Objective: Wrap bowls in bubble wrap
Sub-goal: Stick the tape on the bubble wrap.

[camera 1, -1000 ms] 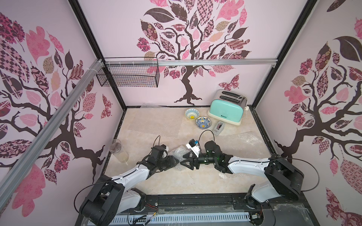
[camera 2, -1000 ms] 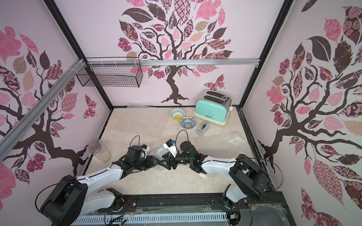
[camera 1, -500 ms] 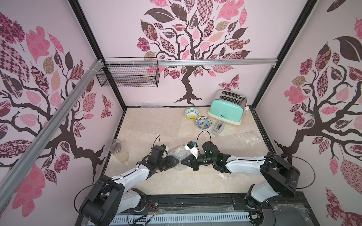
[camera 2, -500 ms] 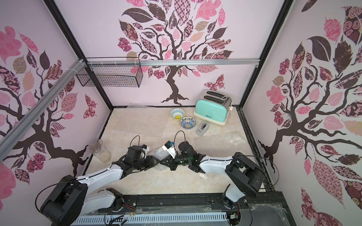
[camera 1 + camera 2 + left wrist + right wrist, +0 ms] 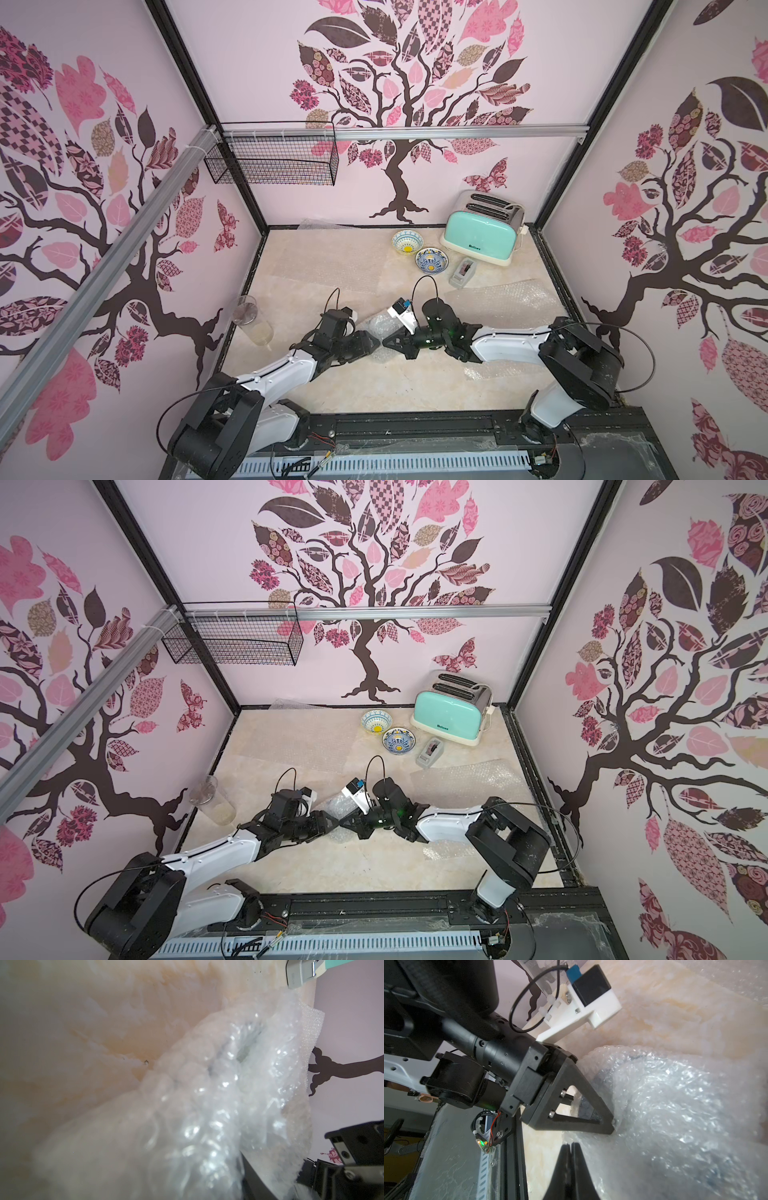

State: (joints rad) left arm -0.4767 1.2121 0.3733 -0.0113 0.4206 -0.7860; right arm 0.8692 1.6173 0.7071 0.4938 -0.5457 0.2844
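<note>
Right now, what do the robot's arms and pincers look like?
The left arm and right arm have white links and bulky black joints. The left pincer and right pincer are black, with triangular open-frame fingers. A thin black cable loops above each wrist.

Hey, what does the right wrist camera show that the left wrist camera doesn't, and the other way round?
Only the right wrist view: the left gripper, fingers sunk into the bubble wrap bundle, the right gripper with fingers shut together, and the black front rail. Only the left wrist view: a sliver of the teal toaster and black gripper parts I can't identify. Both: that crumpled bundle and the marble tabletop.
</note>
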